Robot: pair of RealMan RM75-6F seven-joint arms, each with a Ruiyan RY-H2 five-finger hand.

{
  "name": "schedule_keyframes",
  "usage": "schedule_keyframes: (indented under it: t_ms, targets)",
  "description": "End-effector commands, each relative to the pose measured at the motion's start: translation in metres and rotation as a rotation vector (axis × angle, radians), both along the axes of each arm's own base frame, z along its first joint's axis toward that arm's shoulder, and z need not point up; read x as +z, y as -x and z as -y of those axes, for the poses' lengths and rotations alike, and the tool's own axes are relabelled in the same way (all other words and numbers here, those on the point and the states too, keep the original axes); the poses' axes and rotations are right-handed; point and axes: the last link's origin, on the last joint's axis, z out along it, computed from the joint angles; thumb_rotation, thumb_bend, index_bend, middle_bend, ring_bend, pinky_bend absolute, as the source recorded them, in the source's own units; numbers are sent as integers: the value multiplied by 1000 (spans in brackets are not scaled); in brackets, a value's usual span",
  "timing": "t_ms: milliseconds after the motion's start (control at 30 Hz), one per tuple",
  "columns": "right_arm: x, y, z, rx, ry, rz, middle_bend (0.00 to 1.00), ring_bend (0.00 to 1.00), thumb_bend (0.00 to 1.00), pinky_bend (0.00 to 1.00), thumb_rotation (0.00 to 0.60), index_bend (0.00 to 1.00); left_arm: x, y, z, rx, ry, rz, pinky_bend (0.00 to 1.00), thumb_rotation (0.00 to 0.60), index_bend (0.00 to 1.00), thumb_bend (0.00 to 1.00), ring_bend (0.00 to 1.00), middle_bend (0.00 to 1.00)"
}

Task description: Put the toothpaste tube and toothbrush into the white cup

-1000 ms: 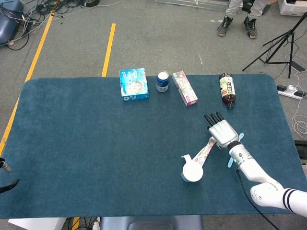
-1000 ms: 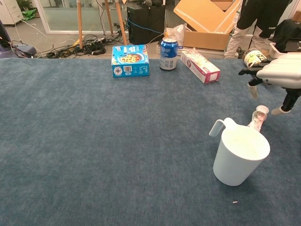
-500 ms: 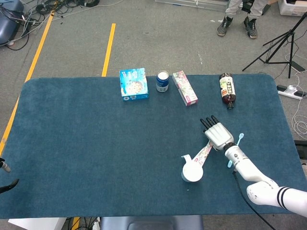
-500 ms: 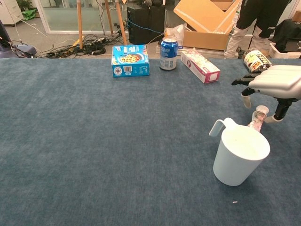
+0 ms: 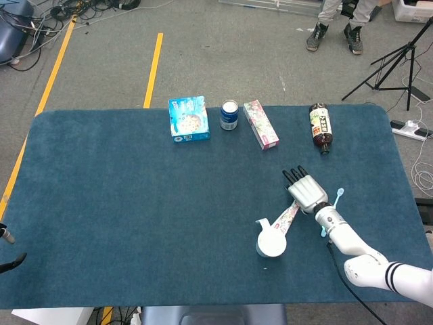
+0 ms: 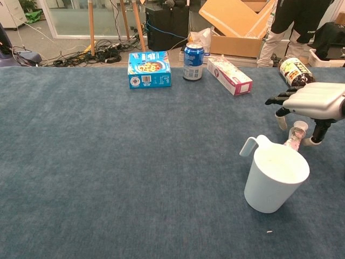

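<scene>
- Now the toothpaste tube (image 5: 288, 215) lies flat on the blue-covered bench (image 5: 122, 203), toward the near right part, its lower end touching the white cup (image 5: 270, 242) and its capped end pointing up-right under the hand.
- In the chest view the cap of the tube (image 6: 296, 131) shows just behind the cup's rim (image 6: 274, 183).
- The white cup stands upright, handle to the left, near the front edge of the bench and right of centre.
- The toothbrush (image 5: 332, 211), pale blue, lies on the bench just right of the tube, mostly hidden by the right forearm; its head shows beside the hand.
- The right hand (image 5: 308, 191) hovers palm-down over the tube's capped end, fingers (image 5: 292, 177) spread and extended, holding nothing; in the chest view the hand (image 6: 315, 100) sits just above the cap with its fingers apart.
- The left hand (image 5: 8, 252) barely shows at the left edge, off the bench; I cannot tell how its fingers lie.
- Along the far edge stand a blue box (image 5: 189, 118), a drink can (image 5: 229, 115), a pink box (image 5: 260, 124) and a dark bottle (image 5: 321, 127) lying on its side.
</scene>
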Motion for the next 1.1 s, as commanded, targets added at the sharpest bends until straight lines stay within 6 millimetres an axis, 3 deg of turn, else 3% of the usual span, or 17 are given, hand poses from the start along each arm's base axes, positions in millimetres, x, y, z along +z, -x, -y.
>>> schedule_keyframes:
  t_ms: [33,533,1100]
  targets:
    - [-1,0,1,-3,-1,-1,0,0,173,67,600,488,0,0,0,0,0,1,409,600,538,105,359,329]
    - [3,-3,-1,-21,10,43,23,0,185,67,600,632,1,0,0,1,-3,0,409,600,538,105,359,329]
    - [49,-39,-20,10,57,218,26,0,198,67,600,647,0,0,0,3,-3,-1,409,600,538,106,359,329]
